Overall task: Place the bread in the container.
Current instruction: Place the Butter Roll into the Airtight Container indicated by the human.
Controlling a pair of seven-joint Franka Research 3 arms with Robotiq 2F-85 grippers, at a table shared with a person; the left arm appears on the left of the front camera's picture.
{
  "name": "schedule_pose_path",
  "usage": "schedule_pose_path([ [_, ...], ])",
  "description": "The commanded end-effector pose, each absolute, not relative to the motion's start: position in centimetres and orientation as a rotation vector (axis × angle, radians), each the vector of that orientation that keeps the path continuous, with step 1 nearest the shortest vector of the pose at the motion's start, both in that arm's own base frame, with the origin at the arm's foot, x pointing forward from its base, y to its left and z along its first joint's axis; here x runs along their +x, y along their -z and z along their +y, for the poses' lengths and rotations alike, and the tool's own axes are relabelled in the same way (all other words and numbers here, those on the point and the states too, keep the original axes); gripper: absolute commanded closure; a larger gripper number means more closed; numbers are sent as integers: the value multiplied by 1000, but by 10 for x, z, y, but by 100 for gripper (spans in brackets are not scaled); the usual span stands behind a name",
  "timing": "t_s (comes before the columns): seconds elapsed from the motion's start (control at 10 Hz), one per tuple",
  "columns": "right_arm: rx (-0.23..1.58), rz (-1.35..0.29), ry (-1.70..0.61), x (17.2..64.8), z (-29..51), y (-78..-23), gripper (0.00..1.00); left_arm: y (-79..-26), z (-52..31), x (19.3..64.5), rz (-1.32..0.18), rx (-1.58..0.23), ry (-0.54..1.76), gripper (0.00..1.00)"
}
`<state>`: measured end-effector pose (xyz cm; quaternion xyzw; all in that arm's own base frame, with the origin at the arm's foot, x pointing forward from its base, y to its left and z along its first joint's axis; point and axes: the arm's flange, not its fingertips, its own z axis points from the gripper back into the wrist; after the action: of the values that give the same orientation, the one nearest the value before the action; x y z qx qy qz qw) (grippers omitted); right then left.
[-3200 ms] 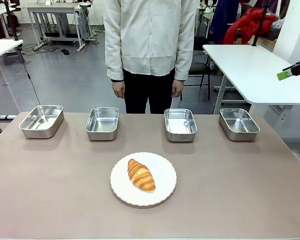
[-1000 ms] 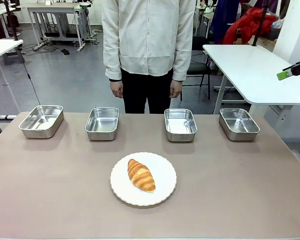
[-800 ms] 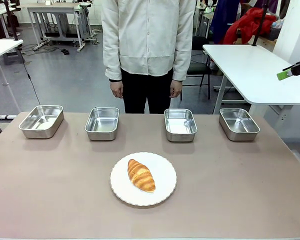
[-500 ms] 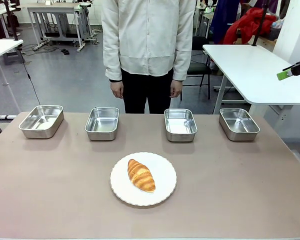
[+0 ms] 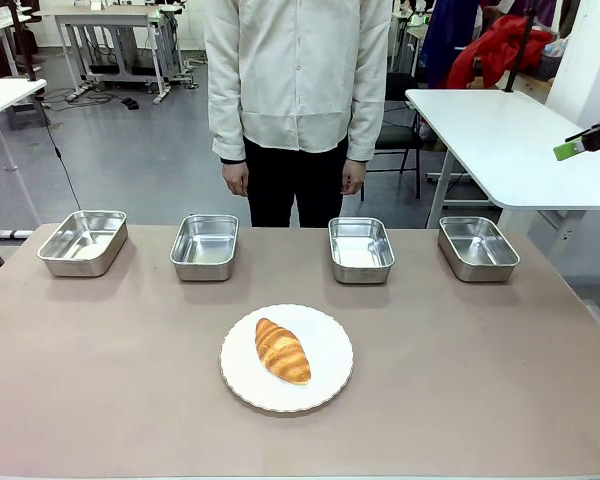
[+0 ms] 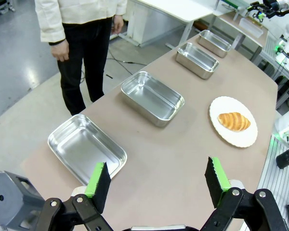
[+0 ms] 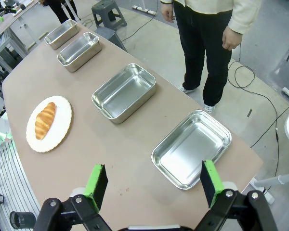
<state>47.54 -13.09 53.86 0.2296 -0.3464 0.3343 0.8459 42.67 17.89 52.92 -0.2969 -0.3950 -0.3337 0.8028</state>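
The bread [image 5: 282, 350], a golden-brown croissant, lies on a round white plate [image 5: 325, 385] at the table's middle front. Several alike steel containers stand empty in a row along the far edge, among them one at far left [image 5: 83, 242] and one at far right [image 5: 478, 248]. My left gripper [image 6: 157, 180] hovers open above the table's left end, over the nearest container [image 6: 86, 147], with the bread [image 6: 233, 121] farther off. My right gripper [image 7: 153, 183] hangs open above the right end, near a container [image 7: 191, 148]; the bread [image 7: 44, 120] lies beyond. Both hold nothing.
A person stands at the far side behind the middle containers, hands [image 5: 238, 178] down at the sides and off the table. A white table [image 5: 500, 140] stands at the back right. Bare tabletop surrounds the plate on all sides.
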Motion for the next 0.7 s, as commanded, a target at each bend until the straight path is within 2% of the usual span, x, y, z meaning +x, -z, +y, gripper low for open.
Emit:
schedule_pose_path([
  [0.0, 484, -737, -706, 477, -130, -539, 0, -530, 180, 425, -859, -641, 722, 0],
  [0.6, 484, -737, -706, 477, -130, -539, 0, -530, 180, 425, -859, -641, 722, 0],
])
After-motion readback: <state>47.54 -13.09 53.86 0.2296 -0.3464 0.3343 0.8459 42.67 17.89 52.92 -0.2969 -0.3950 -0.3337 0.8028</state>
